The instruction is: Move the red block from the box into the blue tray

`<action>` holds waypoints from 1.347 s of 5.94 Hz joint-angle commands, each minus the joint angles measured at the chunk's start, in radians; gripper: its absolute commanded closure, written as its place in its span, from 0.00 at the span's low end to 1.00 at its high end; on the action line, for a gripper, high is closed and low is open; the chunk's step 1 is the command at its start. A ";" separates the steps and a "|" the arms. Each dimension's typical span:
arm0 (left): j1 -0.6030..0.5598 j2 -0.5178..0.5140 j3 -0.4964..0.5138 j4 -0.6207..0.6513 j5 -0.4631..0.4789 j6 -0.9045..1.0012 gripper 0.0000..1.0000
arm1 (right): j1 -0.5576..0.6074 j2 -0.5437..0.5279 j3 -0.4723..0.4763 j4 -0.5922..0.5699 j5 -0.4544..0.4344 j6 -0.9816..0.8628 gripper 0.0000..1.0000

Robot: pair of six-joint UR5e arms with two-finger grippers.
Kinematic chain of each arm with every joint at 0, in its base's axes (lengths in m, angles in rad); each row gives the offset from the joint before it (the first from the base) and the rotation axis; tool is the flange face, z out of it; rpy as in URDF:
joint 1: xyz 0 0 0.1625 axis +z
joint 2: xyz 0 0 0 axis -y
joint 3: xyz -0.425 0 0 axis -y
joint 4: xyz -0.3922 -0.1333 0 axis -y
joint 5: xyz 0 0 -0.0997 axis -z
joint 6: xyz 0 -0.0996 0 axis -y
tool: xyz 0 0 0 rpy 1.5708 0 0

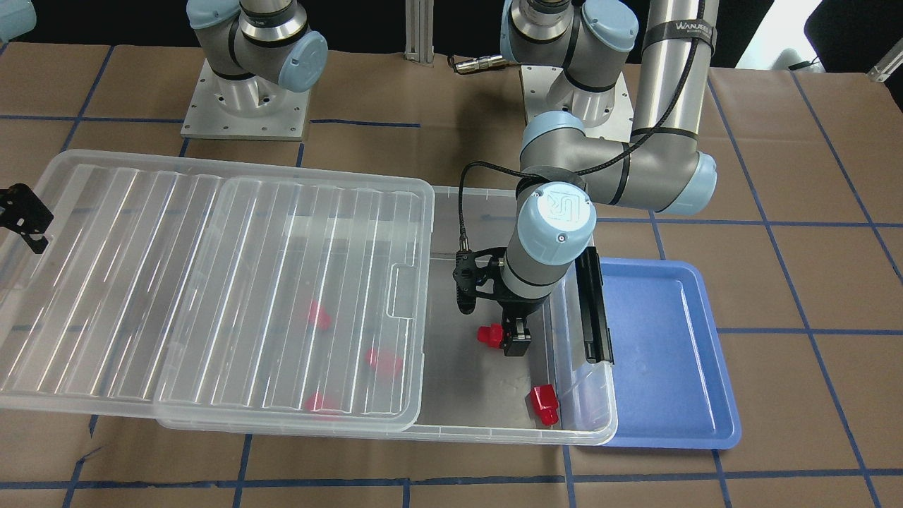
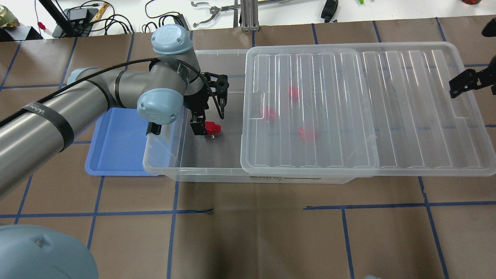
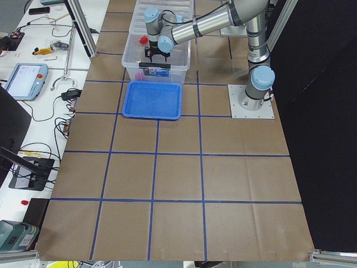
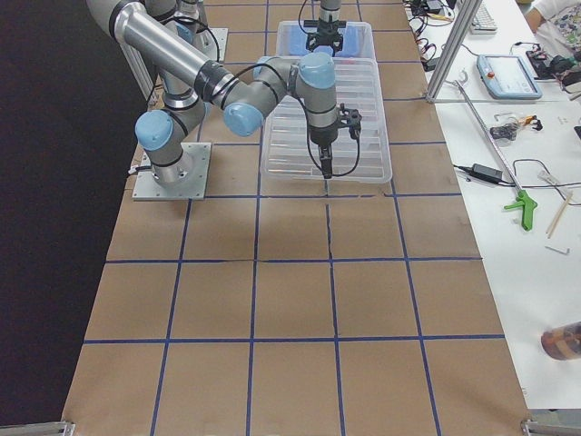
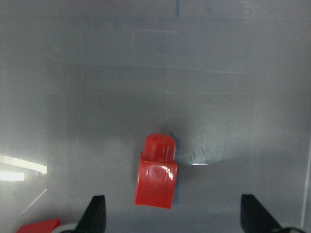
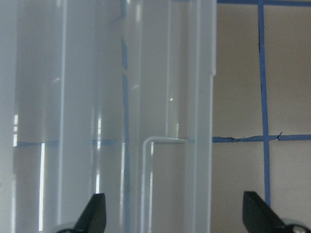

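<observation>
while the left gripper (image 5: pixel 175 216) hangs wide-jawed over the red block (image 5: pixel 156 172), the blue tray (image 2: pixel 116 143) sits at its 9 o'clock.

The lid (image 1: pixel 211 282) roofs most of the box (image 1: pixel 465 384); only the end beside the blue tray (image 1: pixel 656 339) lies open.

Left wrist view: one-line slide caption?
Open left gripper inside the box, a red block lying on its floor ahead.
</observation>
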 commanded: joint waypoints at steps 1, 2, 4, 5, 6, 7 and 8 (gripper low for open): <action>-0.006 -0.070 -0.042 0.145 -0.008 -0.006 0.03 | 0.135 -0.029 -0.132 0.191 0.005 0.179 0.00; -0.006 -0.081 -0.041 0.146 -0.010 -0.008 0.10 | 0.201 -0.025 -0.233 0.346 0.004 0.260 0.00; -0.006 -0.063 -0.027 0.126 -0.004 -0.006 0.68 | 0.364 -0.016 -0.351 0.542 0.007 0.454 0.00; -0.010 -0.035 -0.015 0.079 -0.002 -0.009 0.88 | 0.459 -0.011 -0.358 0.542 0.004 0.541 0.00; 0.000 0.013 0.020 0.006 -0.004 -0.009 0.89 | 0.530 0.006 -0.358 0.541 0.001 0.622 0.00; 0.008 0.061 0.118 -0.154 -0.004 -0.011 0.89 | 0.538 0.024 -0.359 0.538 -0.007 0.628 0.00; 0.007 0.075 0.248 -0.299 -0.004 -0.040 0.89 | 0.541 0.024 -0.360 0.536 -0.007 0.628 0.00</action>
